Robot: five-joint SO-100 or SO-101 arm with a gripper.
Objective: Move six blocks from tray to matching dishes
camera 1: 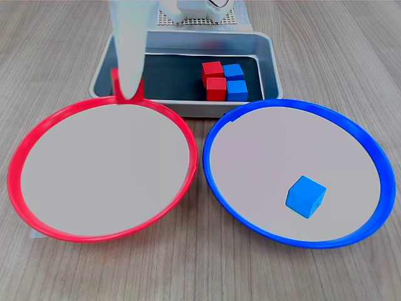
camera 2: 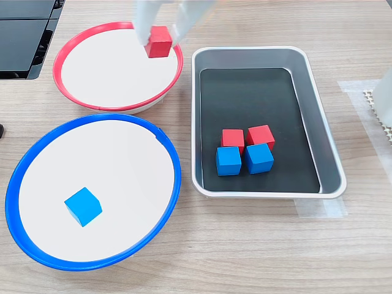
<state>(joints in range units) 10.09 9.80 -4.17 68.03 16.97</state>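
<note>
- Nearest the lens in both exterior views: blue-rimmed dish, holding one blue block on its pale centre, tilted a little in the first exterior view.
- Beside it, close but rims apart: red-rimmed dish, centre bare.
- Over the red dish's rim on the tray side: held red block, clamped between pale fingers; mostly hidden behind one finger in the first exterior view.
- Behind both dishes in the first exterior view: silver tray with four blocks bunched in a square, two red and two blue, touching.
- Underneath everything: wood-grain counter.
- At the second exterior view's upper left edge: dark flat object, partly cropped.
</note>
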